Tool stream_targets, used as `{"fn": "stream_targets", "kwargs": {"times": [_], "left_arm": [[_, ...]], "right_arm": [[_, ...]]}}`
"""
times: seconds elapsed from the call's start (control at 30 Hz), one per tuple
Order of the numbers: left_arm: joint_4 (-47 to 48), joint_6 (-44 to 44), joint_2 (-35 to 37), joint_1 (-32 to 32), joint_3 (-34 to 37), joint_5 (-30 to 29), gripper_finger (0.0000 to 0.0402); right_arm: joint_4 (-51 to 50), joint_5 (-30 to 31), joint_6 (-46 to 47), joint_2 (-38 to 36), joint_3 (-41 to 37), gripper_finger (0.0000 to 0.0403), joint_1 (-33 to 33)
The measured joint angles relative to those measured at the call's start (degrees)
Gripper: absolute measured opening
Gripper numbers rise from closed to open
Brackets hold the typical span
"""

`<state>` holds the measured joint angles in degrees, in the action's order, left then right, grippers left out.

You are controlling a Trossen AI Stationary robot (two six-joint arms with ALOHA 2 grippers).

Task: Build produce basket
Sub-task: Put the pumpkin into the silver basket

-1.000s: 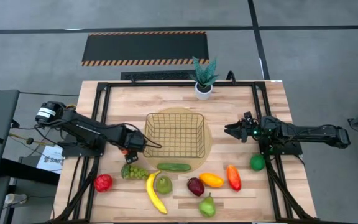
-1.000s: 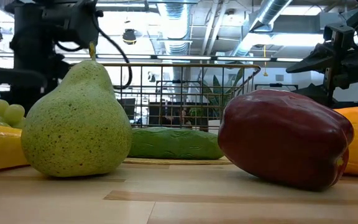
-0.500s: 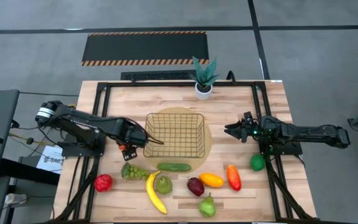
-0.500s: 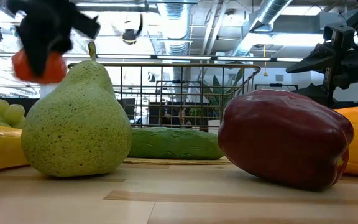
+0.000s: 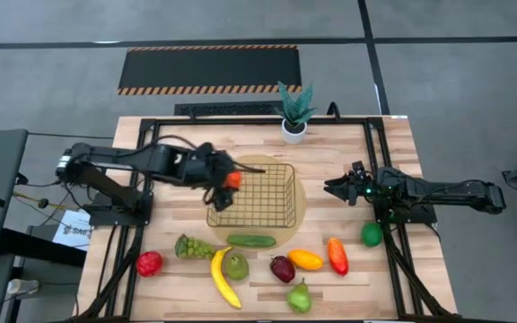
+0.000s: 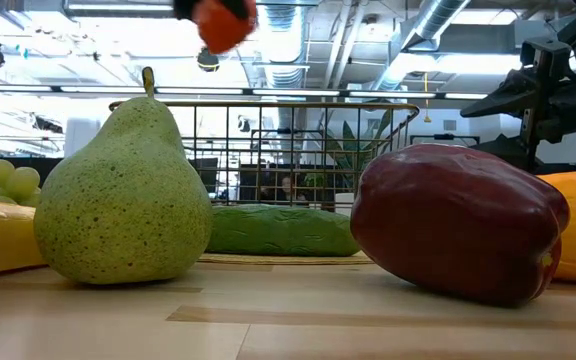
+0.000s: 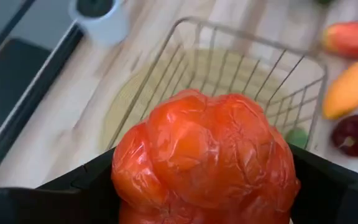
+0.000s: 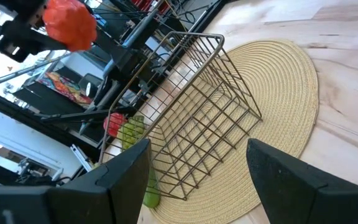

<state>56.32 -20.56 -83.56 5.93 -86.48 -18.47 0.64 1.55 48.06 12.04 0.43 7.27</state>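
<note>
**High view: orange-red piece held over the basket's left rim**

From above, my left gripper (image 5: 226, 179) clamps an orange-red piece (image 5: 232, 178) above the left edge of the basket (image 5: 281, 215), which sits just below and ahead of my fingers. Grapes (image 5: 192, 247), cucumber (image 5: 250, 240) and banana (image 5: 223, 279) lie nearer the table's front. My right gripper (image 5: 333, 189) waits with jaws apart, right of the basket.

Orange-red crinkled fruit (image 5: 232, 179), perhaps a tomato, above wire basket's (image 5: 251, 194) left rim.
</note>
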Motion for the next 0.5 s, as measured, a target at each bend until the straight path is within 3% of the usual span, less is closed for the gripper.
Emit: {"fn": "stream_targets", "kwargs": {"times": [0.2, 0.33, 0.5], "left_arm": [[-10.7, 10.4, -8.8, -3.3, 0.0, 2.7, 0.0315], [-16.0, 12.7, -15.1, -5.2, 0.1, 8.5, 0.0315], [-19.9, 12.5, -20.8, -5.7, 0.1, 9.2, 0.0315]], "right_arm": [[0.0, 0.0, 0.0, 0.0, 0.0, 0.0286, 0.0], [0.0, 0.0, 0.0, 0.0, 0.0, 0.0286, 0.0], [0.0, 0.0, 0.0, 0.0, 0.0, 0.0286, 0.0]]}}
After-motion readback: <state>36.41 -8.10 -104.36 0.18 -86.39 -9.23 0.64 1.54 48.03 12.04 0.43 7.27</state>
